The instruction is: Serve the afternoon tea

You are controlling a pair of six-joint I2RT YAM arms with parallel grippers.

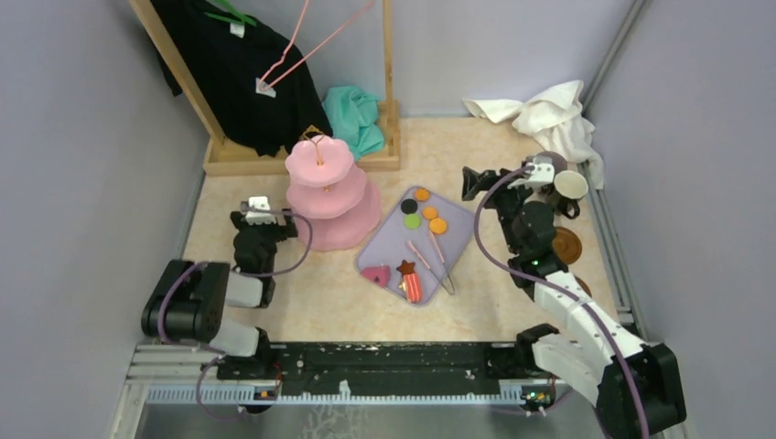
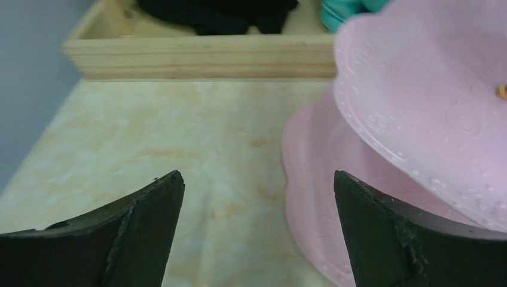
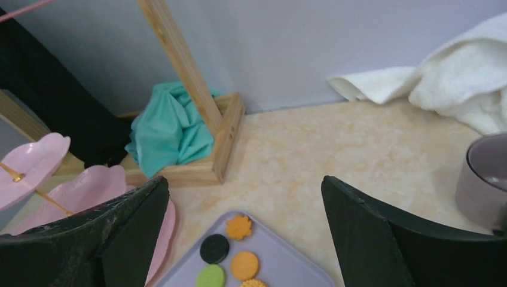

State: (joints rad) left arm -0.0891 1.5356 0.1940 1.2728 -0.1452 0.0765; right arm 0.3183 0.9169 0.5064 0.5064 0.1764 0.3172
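Two claws apart and empty: left claw point(image 2: 257, 179) beside the stand point(image 1: 298, 165), right claw point(image 3: 245, 185) beyond the tray point(image 1: 392, 241). Sweets point(image 1: 422, 212) all on tray, none on stand. Farther right, mugs point(image 1: 572, 186) and saucer point(image 1: 565, 245) unplaced. Barely begun, seemingly.

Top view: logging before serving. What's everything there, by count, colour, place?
Stand: one, pink, left of tray.
Tray: one, lilac, centre.
Flat sweets: five, orange, black, green, tray's far end.
Shaped sweets: three, pink, brown, red, tray's near end.
Tongs: one, pink, on tray.
Cream mug: one, far right.
Mauve mug: one, far right.
Saucers: two, brown, right edge.
White cloth: one, back right.
Teal cloth: one, back.
Rack: one, wooden, back left.
Left gripper, right gripper: black, open.
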